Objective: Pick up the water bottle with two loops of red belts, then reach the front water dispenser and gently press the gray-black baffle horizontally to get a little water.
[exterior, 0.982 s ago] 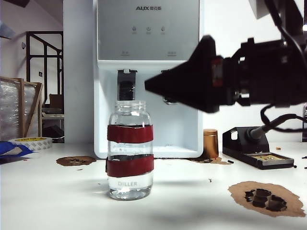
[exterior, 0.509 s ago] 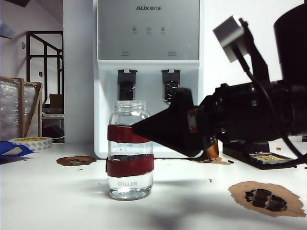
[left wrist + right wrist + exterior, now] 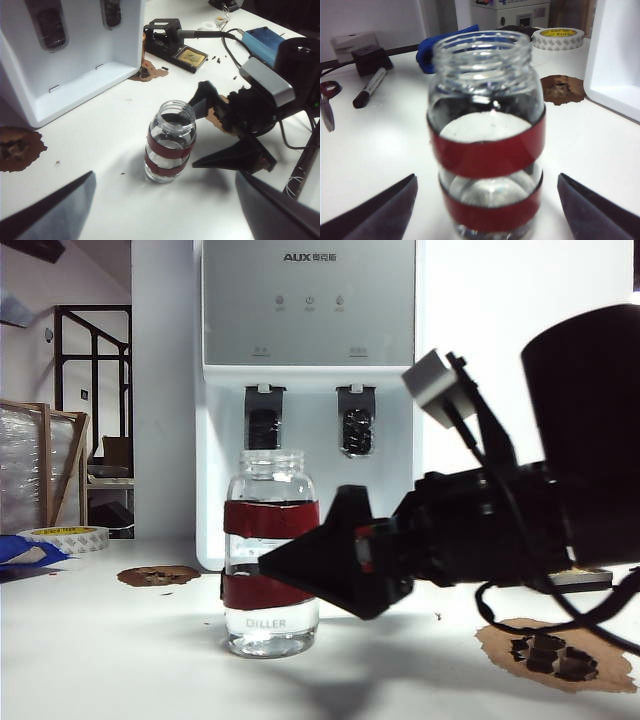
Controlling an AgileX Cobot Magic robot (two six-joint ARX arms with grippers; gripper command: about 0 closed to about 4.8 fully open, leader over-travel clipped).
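Both end effectors (image 3: pixel 165 200) (image 3: pixel 487 207) agape near bottle (image 3: pixel 487 135)

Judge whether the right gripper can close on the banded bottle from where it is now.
Probably yes: the right gripper is open, its fingers either side of the water bottle, with nothing between them.

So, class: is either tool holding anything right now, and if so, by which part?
Nothing is held. The right tool is open, its fingers on either side of the water bottle without touching it. The left tool is open too, back from the bottle.

White table (image 3: pixel 120 660) bears water bottle (image 3: pixel 271 552), tape roll (image 3: pixel 66 537)
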